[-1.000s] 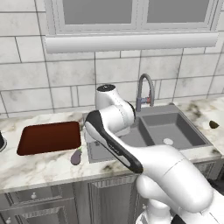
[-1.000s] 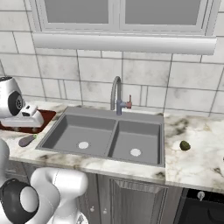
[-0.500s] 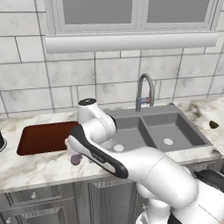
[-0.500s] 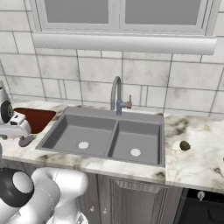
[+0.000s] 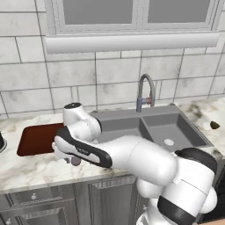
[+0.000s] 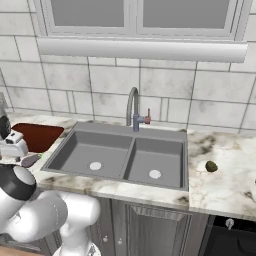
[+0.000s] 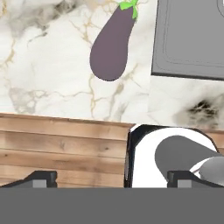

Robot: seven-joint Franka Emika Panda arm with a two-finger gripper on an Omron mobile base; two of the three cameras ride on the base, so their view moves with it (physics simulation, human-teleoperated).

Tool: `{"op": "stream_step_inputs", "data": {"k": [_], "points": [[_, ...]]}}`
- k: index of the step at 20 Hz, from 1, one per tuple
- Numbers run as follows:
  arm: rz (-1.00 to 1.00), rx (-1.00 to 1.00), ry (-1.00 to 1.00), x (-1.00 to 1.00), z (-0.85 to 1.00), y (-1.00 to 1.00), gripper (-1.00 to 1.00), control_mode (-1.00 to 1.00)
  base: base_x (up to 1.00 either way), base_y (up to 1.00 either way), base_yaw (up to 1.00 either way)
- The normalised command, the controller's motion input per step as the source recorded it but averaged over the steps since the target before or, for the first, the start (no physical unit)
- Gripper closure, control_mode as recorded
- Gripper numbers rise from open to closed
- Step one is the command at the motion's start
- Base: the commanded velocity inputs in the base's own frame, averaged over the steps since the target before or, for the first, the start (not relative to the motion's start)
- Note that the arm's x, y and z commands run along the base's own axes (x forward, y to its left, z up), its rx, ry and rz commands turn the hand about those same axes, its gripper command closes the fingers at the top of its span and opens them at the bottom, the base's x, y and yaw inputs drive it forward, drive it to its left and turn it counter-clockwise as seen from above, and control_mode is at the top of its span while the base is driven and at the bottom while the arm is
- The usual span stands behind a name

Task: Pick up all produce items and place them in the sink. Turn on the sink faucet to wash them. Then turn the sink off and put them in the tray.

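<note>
The arm has swung further left, over the eggplant (image 7: pixel 113 46) lying on the tabletop (image 7: pixel 48 83) between tray (image 5: pixel 37 138) and sink (image 6: pixel 120 155). Fingers (image 7: pixel 41 178) stand wide, empty. The right base view shows the olive-brown item (image 6: pixel 211 166) right of the sink.

Held, on a white marble counter (image 5: pixel 26 169) veined in grey and gold, a grey sink (image 6: pixel 80 150) sunk into its middle and a reddish-brown tray (image 5: pixel 37 138) lying flat to the sink's left. Bore a purple eggplant (image 7: pixel 111 43) on its side near the front edge, just beside the sink's corner. Bore also, well to the sink's right, a small olive-brown round item (image 6: pixel 211 166).
</note>
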Motion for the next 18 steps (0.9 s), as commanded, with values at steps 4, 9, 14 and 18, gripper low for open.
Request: {"op": "stream_step_inputs", "data": {"k": [4,9,14,18], "points": [[0.0,-0.02,0.07,0.28,-0.2,0.16,-1.0,-1.0,0.0,0.0,0.0],[0.0,-0.02,0.04,0.29,-0.19,0.05,-1.0,-1.0,0.0,0.0,0.0],[0.0,-0.01,0.0,0.3,-0.17,0.0,-1.0,-1.0,0.0,0.0,0.0],[0.0,0.0,0.0,0.3,-0.2,0.0,-1.0,-1.0,0.0,0.0,0.0]]}}
